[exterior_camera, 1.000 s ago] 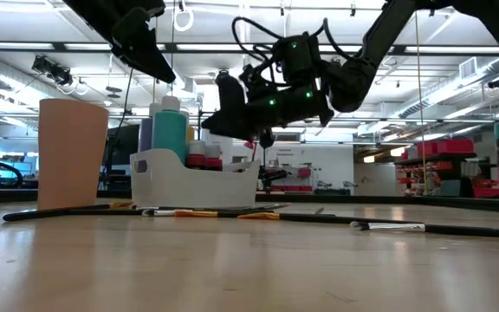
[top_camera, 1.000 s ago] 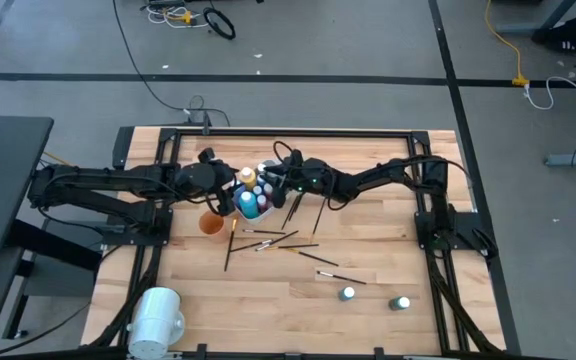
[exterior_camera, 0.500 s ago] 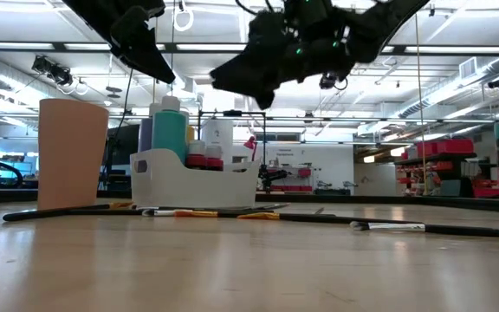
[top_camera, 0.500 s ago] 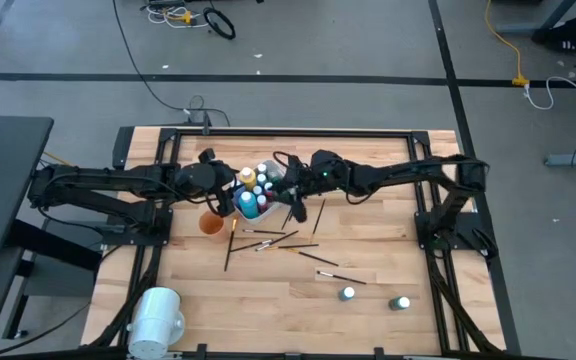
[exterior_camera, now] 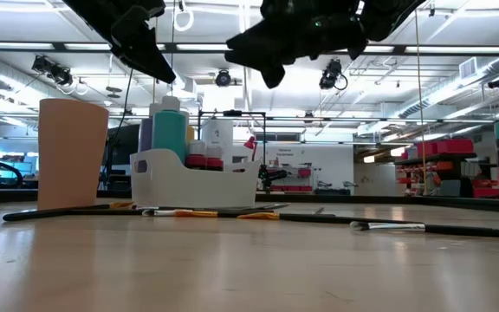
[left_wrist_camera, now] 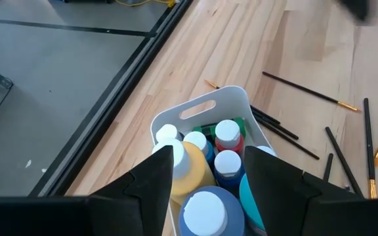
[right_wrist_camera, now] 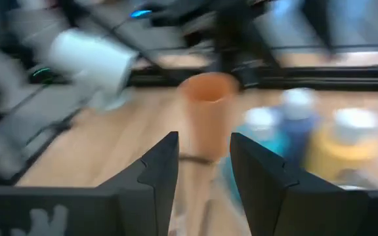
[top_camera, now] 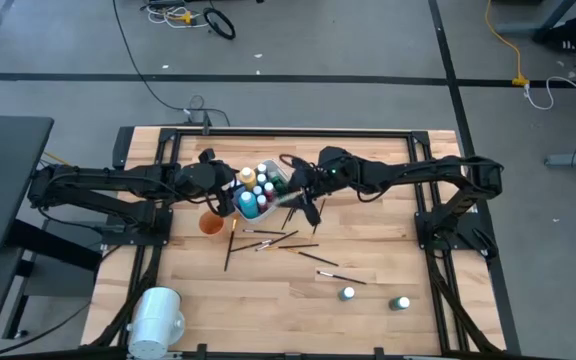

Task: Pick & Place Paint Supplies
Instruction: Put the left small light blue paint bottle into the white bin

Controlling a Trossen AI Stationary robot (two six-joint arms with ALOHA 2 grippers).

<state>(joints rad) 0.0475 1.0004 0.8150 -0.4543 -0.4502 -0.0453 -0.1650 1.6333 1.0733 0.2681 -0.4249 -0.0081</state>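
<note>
A white tub (top_camera: 276,176) holds several white-capped paint bottles (left_wrist_camera: 215,154) in yellow, blue, teal and red; it stands on the table toward the far side, by its base (exterior_camera: 193,178). My left gripper (left_wrist_camera: 205,154) hangs open just above the bottles, over the tub's left end (top_camera: 230,193). My right gripper (top_camera: 300,197) is open and empty, raised above the tub's right side (exterior_camera: 271,74). Several dark-handled brushes (top_camera: 273,240) lie flat on the wood near the tub. Two loose bottles (top_camera: 348,293) (top_camera: 399,302) stand toward the near right.
An orange cup (top_camera: 209,222) stands upright beside the tub's near left corner. A large white cylinder (top_camera: 156,318) lies at the near left corner. The arms' black frames run along the left and right edges. Bare wood lies between the brushes and the near edge.
My right gripper has risen from beside the tub's right end to well above it and drawn back a little toward the table's right edge, its elbow swinging out to the right. The tub, the bottles and my left gripper have stayed put.
</note>
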